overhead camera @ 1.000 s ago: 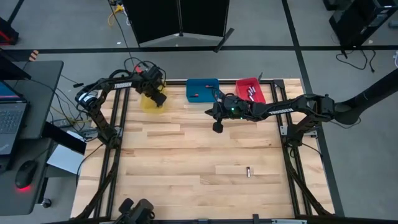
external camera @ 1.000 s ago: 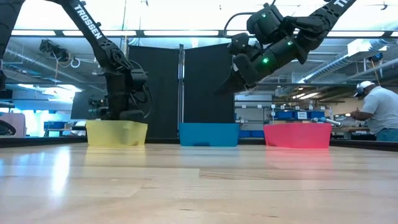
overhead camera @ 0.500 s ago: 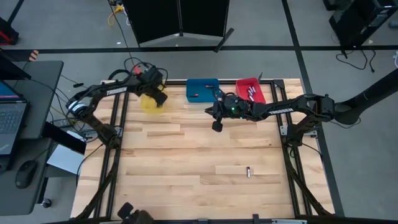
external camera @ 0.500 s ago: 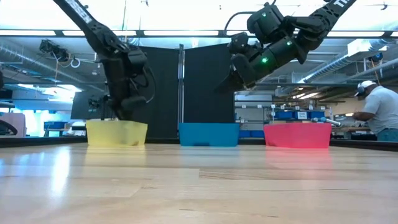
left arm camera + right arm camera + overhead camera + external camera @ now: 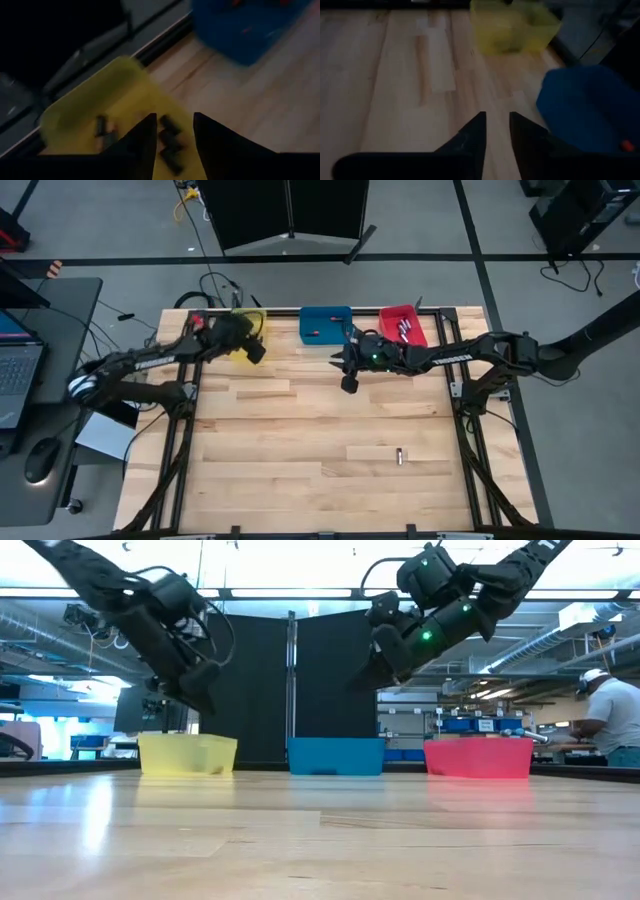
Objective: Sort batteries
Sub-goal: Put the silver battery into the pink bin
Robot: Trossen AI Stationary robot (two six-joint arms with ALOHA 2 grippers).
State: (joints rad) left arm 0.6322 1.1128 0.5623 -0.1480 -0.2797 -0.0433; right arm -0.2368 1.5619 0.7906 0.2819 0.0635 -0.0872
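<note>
Yellow bin (image 5: pixel 240 340), upper left of frame, w/ batteries (image 5: pixel 167 135) inside; left gripper (image 5: pixel 255 352) over it, right gripper (image 5: pixel 348 384) mid-counter (image 5: pixel 300 450), both jaws released, empty.

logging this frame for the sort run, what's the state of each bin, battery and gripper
Yellow plastic bin: upright, dark batteries inside.
Blue plastic bin: upright, two small batteries inside.
Red plastic bin: upright, batteries inside.
Lone small battery: lying on the wooden table, unsorted.
Left gripper: open, empty, above the yellow bin.
Right gripper: open, empty, raised beside the blue bin.
</note>
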